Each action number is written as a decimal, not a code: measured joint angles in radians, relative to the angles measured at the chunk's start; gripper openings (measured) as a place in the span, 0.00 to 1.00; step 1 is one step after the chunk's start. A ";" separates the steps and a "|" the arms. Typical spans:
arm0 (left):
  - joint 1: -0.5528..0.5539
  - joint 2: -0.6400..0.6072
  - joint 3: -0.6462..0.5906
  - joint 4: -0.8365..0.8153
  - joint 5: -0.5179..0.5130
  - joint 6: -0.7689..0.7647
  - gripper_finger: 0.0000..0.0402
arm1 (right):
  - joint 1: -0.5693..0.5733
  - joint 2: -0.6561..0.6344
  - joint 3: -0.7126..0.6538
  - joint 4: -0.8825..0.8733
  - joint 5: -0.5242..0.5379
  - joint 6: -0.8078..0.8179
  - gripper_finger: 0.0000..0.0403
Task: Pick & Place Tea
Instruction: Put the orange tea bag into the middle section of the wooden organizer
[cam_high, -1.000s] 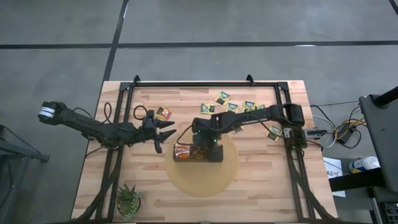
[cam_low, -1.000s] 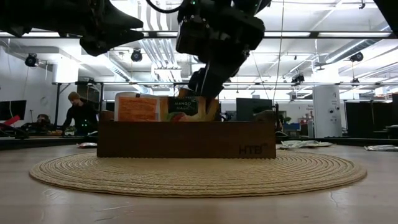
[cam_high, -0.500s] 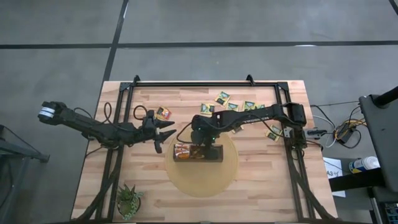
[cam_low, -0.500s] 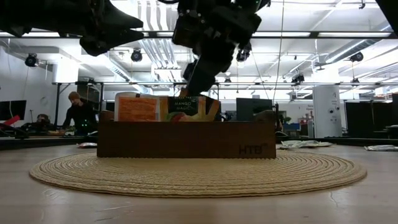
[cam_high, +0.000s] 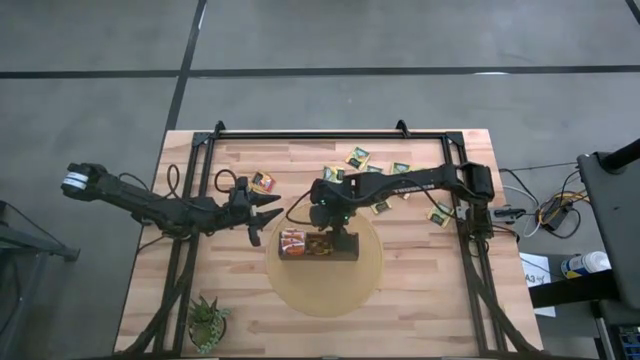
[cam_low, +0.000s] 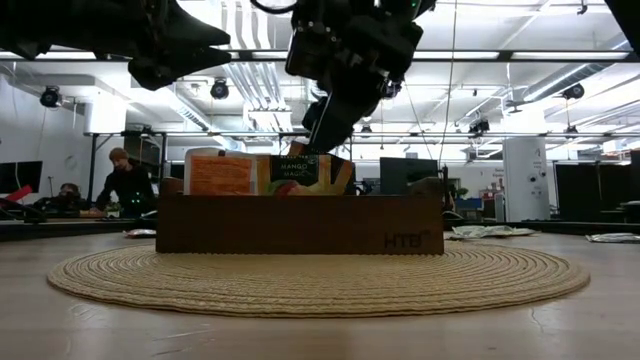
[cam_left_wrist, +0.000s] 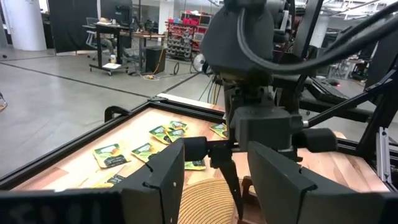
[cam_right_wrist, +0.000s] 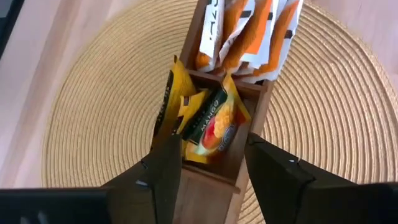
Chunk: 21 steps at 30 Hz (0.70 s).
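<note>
The wooden table (cam_high: 250, 310) carries a round woven mat (cam_high: 325, 290), and on it stands a long dark-brown wooden box (cam_low: 300, 224) divided into compartments.

The right gripper (cam_high: 322, 222) hangs directly above the box, near its middle. In its wrist view the two dark fingers (cam_right_wrist: 163, 171) stand spread, one on either side of the middle compartment, with nothing pinched between them. Below them, green-and-yellow mango sachets (cam_right_wrist: 211, 121) sit tilted and loosely stacked in that compartment. The neighbouring compartment holds upright orange sachets (cam_right_wrist: 249, 31). In the low view these same packets stick up above the box's top edge, and the right gripper's fingertips stand just above them, apart from them.

The left gripper (cam_high: 262, 215) waits over the table beside the mat's edge, pointing toward the box. Its fingers (cam_left_wrist: 165, 171) are parted and hold nothing.

Loose tea remains on the bare table. One red-and-yellow sachet (cam_high: 263, 182) lies just beyond the left gripper. A scatter of green-and-yellow sachets (cam_high: 357, 157) lies along the far side of the table, partly under the right arm, and one more sachet (cam_high: 440, 212) rests near the right arm's base.

A small green plant (cam_high: 207, 322) stands at the table's near left corner. A person (cam_low: 125, 185) shows in the room behind.
</note>
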 joint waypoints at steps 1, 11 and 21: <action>0.000 0.000 0.000 0.000 0.000 0.000 0.42 | 0.000 0.000 0.000 0.002 -0.002 -0.002 0.42; 0.000 0.000 0.000 0.000 0.000 0.000 0.42 | 0.004 0.003 -0.002 0.003 -0.012 0.002 0.43; 0.000 0.000 0.000 0.000 0.000 0.000 0.42 | 0.020 0.003 -0.003 0.011 -0.019 0.008 0.43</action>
